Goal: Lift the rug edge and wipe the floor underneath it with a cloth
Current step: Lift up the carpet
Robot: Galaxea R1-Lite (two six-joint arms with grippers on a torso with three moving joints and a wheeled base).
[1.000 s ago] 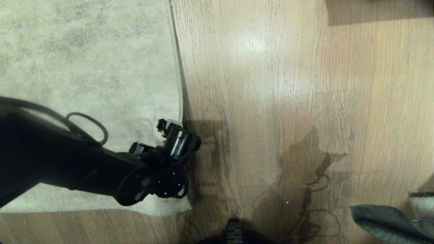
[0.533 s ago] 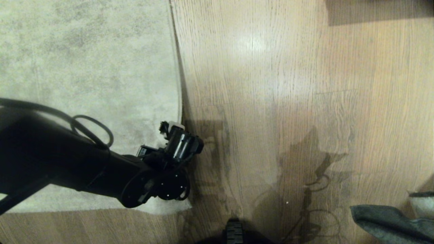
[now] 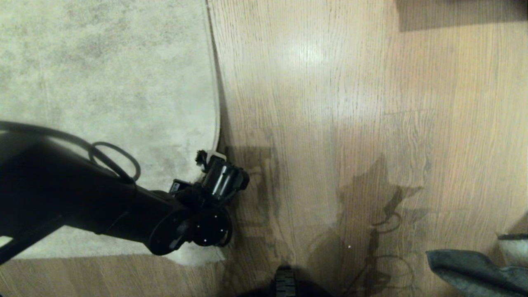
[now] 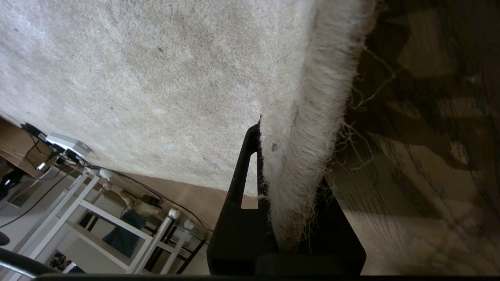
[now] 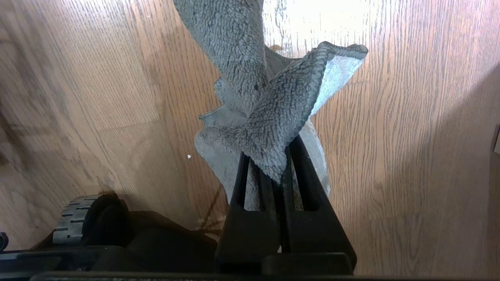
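With our left claw (image 4: 291, 218) pinched on the rug edge (image 4: 308, 148) at frame centre-left, we lift next; right claw (image 5: 283, 183) grips the cloth (image 5: 269, 117).

Left arm reaching in from the left, wrist angled down, left hand (image 4: 289, 218) pinched tight on the rug edge (image 4: 308, 148) (one finger either side). Right hand (image 5: 283, 183) raised at the right, closed, clamping the cloth (image 5: 269, 117).

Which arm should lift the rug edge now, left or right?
Left. The left gripper is already shut on the rug edge, while the right gripper holds the cloth, ready for wiping.
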